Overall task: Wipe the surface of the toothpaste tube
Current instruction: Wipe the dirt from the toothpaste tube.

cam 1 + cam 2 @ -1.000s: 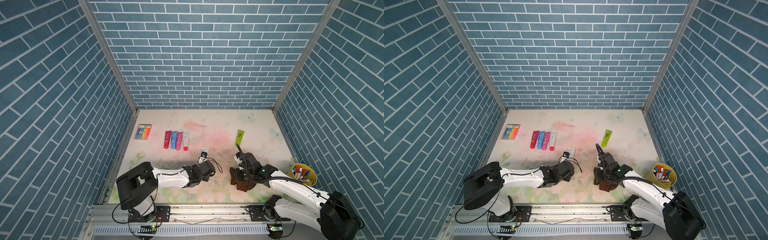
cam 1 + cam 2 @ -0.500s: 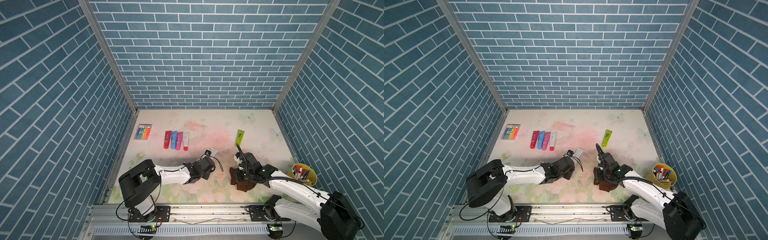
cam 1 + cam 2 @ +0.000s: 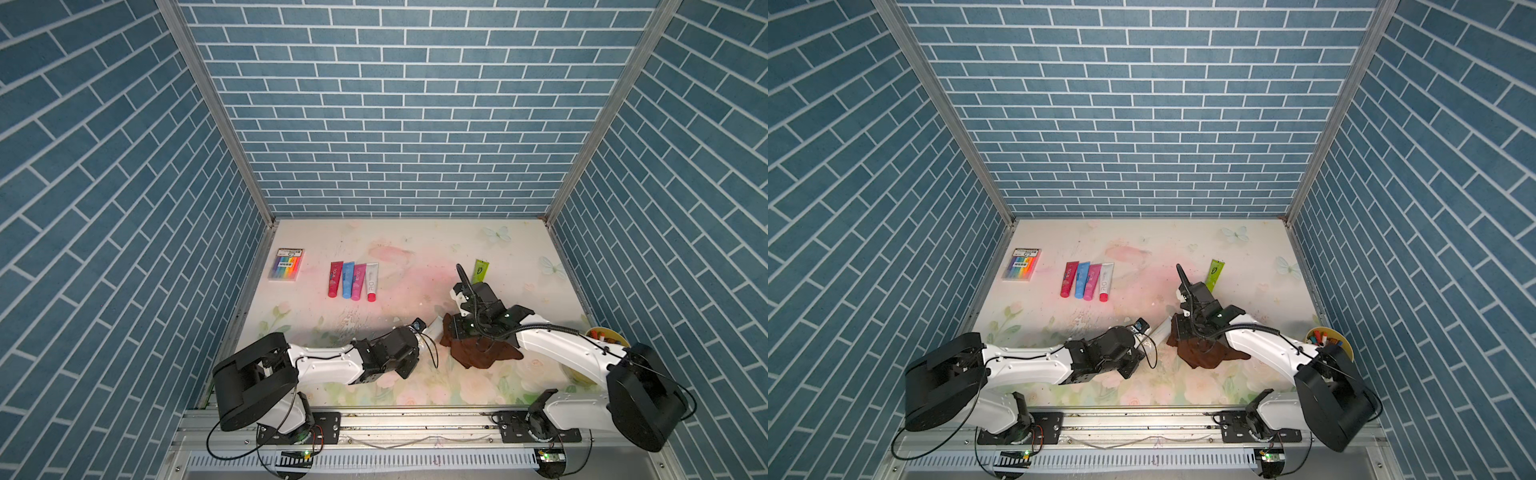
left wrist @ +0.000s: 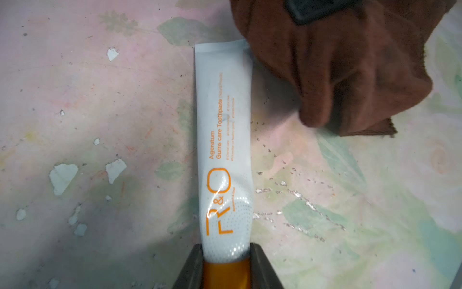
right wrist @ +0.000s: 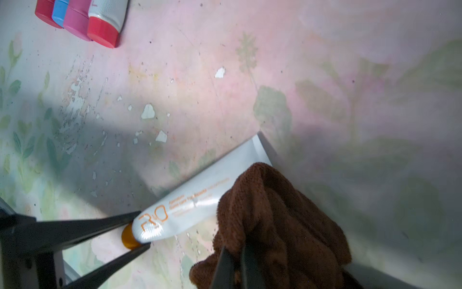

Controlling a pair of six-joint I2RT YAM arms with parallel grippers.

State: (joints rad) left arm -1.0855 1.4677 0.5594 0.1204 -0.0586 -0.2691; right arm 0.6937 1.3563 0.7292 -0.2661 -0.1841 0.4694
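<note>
In wrist views only, tube (image 4: 240, 155) lettering (image 4: 219, 130)

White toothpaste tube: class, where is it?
In both top views the white toothpaste tube is front-centre, cap end in the left tool, brown cloth at its other end.

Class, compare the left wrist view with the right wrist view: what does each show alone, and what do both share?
Left wrist only: legible print, "Gums care Toothpaste", on the white toothpaste tube. Right wrist only: capped ends of four coloured tubes. Both: that tube, its orange cap gripped by the left hand, and the brown cloth overlapping it.
</note>
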